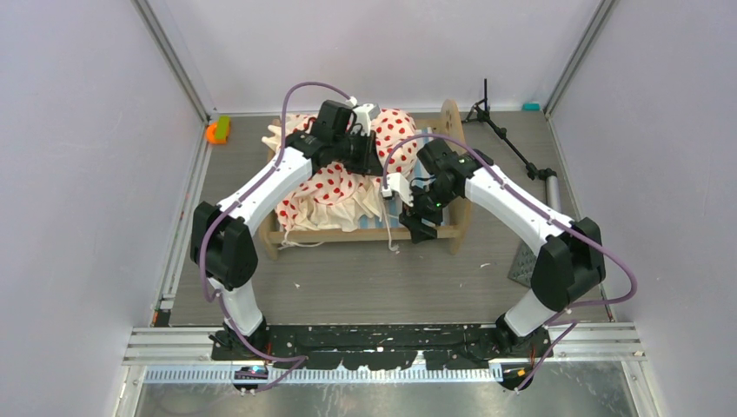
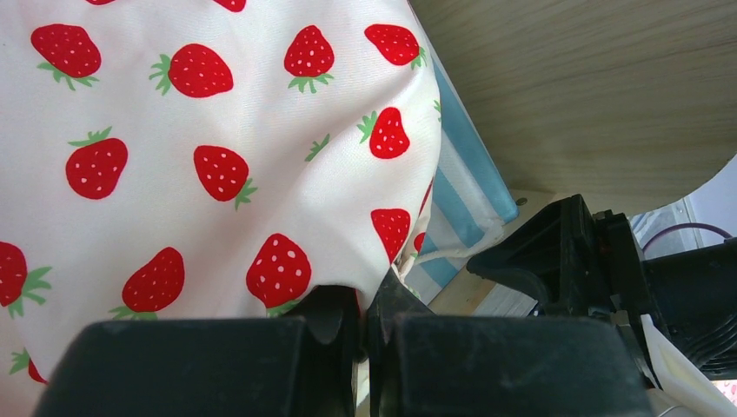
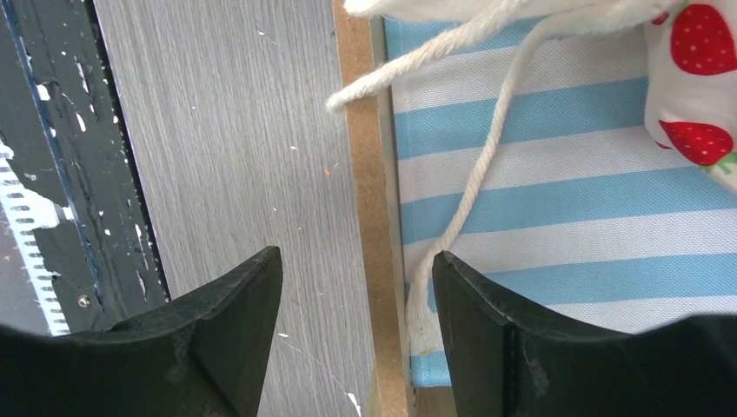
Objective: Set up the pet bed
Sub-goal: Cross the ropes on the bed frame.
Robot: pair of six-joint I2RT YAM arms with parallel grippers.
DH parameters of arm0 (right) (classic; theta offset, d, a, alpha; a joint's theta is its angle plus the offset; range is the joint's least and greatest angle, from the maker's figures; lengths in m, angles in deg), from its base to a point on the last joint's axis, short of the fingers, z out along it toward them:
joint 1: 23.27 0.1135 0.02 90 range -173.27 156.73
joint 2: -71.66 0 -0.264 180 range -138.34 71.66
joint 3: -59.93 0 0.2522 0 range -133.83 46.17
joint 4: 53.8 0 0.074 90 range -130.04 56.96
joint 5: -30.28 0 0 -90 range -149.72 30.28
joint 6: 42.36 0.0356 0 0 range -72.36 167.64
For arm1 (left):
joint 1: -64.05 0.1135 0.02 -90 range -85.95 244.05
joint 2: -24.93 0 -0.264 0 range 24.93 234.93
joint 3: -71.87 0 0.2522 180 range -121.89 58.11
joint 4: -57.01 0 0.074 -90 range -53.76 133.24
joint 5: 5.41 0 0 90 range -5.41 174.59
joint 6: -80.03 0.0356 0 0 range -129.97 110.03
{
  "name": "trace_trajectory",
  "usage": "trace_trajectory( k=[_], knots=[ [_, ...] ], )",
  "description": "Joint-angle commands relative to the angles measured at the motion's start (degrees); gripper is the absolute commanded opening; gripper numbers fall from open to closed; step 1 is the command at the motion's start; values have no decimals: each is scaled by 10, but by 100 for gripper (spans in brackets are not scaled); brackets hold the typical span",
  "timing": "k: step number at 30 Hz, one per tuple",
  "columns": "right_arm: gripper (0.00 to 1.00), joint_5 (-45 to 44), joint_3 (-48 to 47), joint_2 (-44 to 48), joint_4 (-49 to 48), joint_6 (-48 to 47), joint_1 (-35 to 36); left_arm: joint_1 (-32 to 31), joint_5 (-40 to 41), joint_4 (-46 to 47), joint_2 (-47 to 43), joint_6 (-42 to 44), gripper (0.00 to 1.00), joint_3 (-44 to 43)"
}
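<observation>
The pet bed (image 1: 452,130) is a light-wood frame in the middle of the table, with cream red-spotted bedding (image 1: 330,187) heaped on it. My left gripper (image 1: 369,159) hangs over the bed's right half. In the left wrist view it (image 2: 369,304) is shut on a fold of the strawberry-print bedding (image 2: 217,174), beside the striped mattress (image 2: 465,200) and the end board (image 2: 591,87). My right gripper (image 1: 417,224) is at the front right corner. It (image 3: 356,295) stands open astride the wooden side rail (image 3: 365,174), next to the mattress (image 3: 565,208) and a white cord (image 3: 487,156).
A black tripod stand (image 1: 504,135) and a grey roller (image 1: 552,187) lie right of the bed. A dark studded mat (image 1: 521,261) sits near the right arm. An orange-green item (image 1: 217,130) is at the back left, and white walls close in on three sides.
</observation>
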Motion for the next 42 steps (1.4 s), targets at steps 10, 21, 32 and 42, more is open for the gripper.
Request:
trace_trajectory(
  k=[10,21,32,42],
  knots=[
    [69,-7,11,-22,-14,4,10,4,-10,17,-3,5,0,-9],
    [62,9,17,-18,21,4,44,4,-17,17,3,-2,0,-16],
    [55,11,30,-25,17,22,71,-4,-21,21,14,-6,0,-7],
    [54,-26,40,-62,14,25,81,-13,-11,10,19,-3,0,-10]
  ],
)
